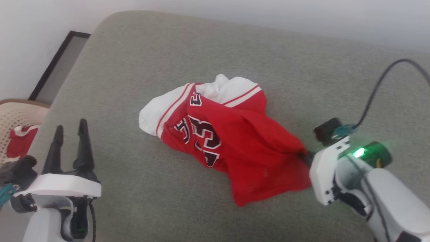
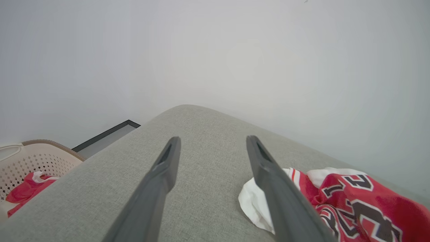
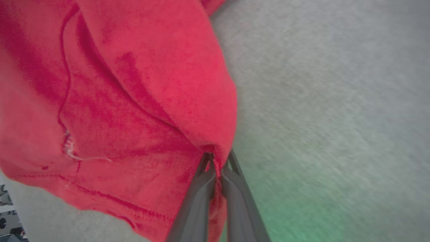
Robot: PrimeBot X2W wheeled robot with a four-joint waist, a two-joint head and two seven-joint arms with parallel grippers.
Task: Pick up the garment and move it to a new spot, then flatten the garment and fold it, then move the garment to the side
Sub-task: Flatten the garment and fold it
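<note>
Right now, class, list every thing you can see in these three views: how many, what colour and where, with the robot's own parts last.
garment: one, red with a white panel and dark lettering, crumpled mid-cushion
cushion: one, grey, under the garment
basket: one, cream, perforated, far left beside the cushion
cloth: one, red with a white edge, in the basket
frame: one, black, by the wall, upper left
cable: one, black, rising from the right wrist
left gripper: one, dark fingers, open, above the cushion's left part
right gripper: one, dark fingers, shut on the garment's right edge
</note>
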